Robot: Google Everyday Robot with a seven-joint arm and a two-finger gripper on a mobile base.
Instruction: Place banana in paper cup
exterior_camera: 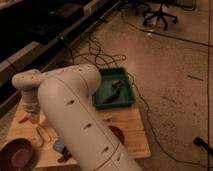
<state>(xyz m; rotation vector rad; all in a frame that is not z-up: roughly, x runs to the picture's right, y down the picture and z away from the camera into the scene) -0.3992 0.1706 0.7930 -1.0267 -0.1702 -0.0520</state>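
Big white arm (75,115) fills the middle: it rises from the bottom edge, bends at the elbow and drops its wrist straight down over the left end of the table (132,125). The green tray (106,80) with dark items sits at the far right corner, well apart from the work. A dark bowl (15,154) is at the near left corner. The gripper (36,125) points down just above the tabletop, whether apart or together I cannot tell. A pale slender shape right under it looks like the banana (42,134), touching or just beside a small pale blob that is probably the cup (37,142), though whether it is inside I cannot tell. Step looks like the drop-off itself. The next move calls for a clean vertical lift without snagging banana or tipping cup.
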